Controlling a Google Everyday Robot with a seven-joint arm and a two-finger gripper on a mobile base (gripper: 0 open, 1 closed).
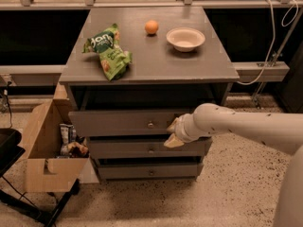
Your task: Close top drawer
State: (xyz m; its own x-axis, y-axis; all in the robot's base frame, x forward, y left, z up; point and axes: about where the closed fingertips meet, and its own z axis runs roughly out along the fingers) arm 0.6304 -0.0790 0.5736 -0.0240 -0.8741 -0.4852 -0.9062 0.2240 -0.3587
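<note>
The top drawer (118, 123) is the tallest grey front of the cabinet, with a small round metal knob (150, 125) at its centre. It stands pulled out a little, with a dark gap above it under the cabinet top. My gripper (172, 134) is at the end of the white arm that comes in from the right. It is against the drawer front, just right of the knob, at the panel's lower edge. It holds nothing that I can see.
Two shorter drawers (149, 150) sit below. On the cabinet top (156, 60) lie a green chip bag (108, 51), an orange (151, 27) and a white bowl (185, 38). An open cardboard box (45, 150) with packets stands on the floor at left, and a black stand (9, 150) is beside it.
</note>
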